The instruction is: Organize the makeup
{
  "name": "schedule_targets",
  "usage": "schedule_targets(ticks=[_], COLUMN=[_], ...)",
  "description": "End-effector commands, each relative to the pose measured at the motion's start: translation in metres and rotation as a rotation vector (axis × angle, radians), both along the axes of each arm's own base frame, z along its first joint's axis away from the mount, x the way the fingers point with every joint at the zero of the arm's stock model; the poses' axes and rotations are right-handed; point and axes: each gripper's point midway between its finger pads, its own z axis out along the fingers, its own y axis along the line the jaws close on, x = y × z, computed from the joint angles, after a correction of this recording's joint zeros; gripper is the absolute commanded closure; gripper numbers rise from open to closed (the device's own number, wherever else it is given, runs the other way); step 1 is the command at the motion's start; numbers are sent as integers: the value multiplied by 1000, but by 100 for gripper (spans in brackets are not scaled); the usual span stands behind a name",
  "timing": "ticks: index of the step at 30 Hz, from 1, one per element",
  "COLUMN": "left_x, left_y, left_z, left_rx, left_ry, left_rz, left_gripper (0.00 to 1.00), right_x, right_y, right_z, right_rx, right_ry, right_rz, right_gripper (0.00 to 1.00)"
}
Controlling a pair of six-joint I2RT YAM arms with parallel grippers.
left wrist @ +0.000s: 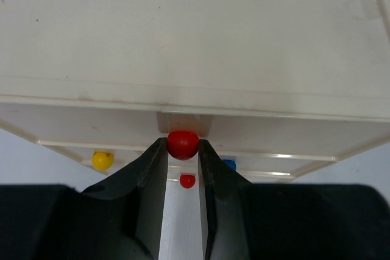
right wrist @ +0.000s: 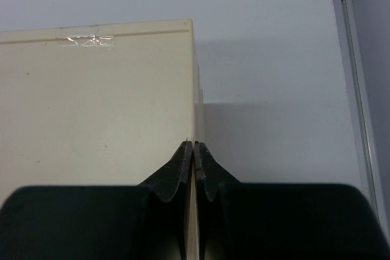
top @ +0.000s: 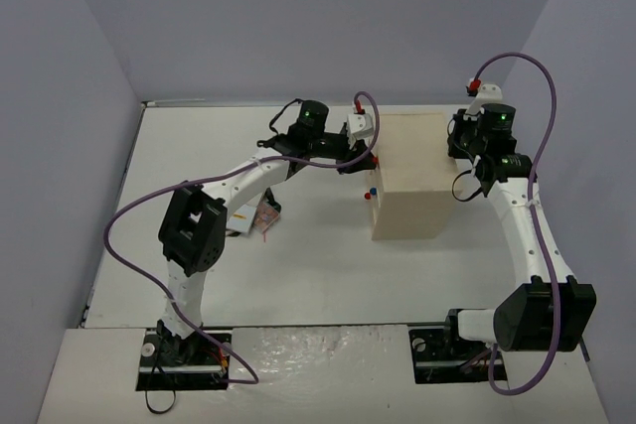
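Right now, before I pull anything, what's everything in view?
drawer box: one, beige, right of table centre.
top red knob: one, red, box front, between the left gripper's fingers.
yellow knob, small red knob, blue knob: one each, further down the box front.
makeup: count unclear, pinkish, on table left of the box.
table: one, white, under everything.
left gripper: one, black, shut on top red knob.
right gripper: one, black, shut, at box's side opposite the knobs.
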Motion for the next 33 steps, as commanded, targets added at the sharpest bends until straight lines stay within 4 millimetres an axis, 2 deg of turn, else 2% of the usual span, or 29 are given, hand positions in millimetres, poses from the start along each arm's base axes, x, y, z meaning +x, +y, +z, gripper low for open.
schedule_targets(ticks=[1,19,24,33], left_x=[-16,-24,-26,-26], left_y=[9,50,58,72], left_z=[57,30,17,6], left_rx=[-80,-16,15,40], left_ry=[-109,-43,-26,-17], left_rz=[-39,34,51,86], left_gripper=[100,100,100,100], right_x=[7,4,4,2], right_y=[-20,-33,-32,-32], right_z=[10,13,15,15], right_rx=[-47,-65,-56,-55], right_ry=[-35,-41,-48,-50], right_rz=[-77,-134,-136,-140], right_gripper=[100,100,100,100])
